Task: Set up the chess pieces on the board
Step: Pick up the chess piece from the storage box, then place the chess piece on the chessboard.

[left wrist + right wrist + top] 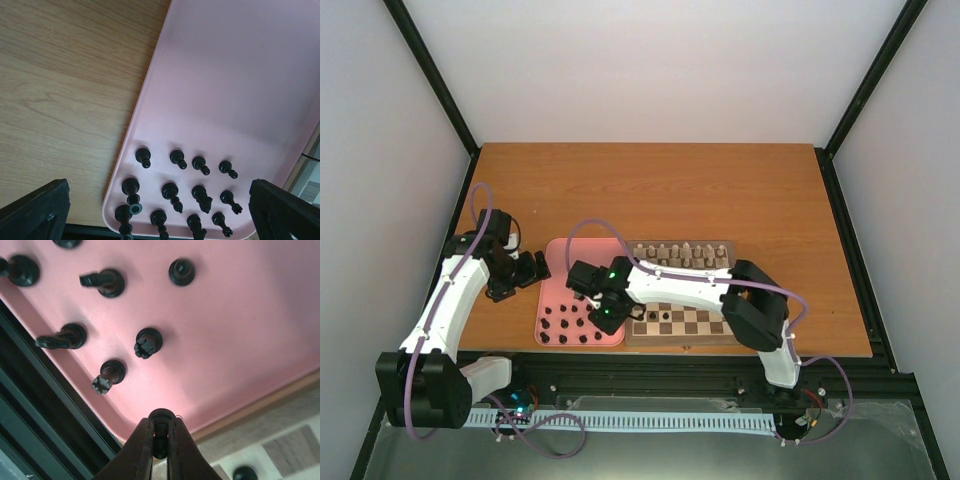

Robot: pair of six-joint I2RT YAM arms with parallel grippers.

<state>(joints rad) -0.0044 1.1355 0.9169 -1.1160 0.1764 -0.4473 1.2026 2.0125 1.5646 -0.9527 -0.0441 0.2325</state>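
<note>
Left gripper (pixel 160 214) fingers spread wide, nothing btwn them, hanging by left edge of pink tray (pixel 240 75); dark chess pieces (pixel 170 190) stand in rows on tray's near half. To its right, right gripper (pixel 160 427) pressed together, pinching one dark piece (pixel 160 416) at tray's edge, more dark ones on tray beyond its tips. Board (pixel 700 322) just right of that hand: cream pieces (pixel 680 253) along far side, two dark pcs on near squares.

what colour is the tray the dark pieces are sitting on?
Plain pink tray, no pattern. It shows best in the left wrist view.
</note>
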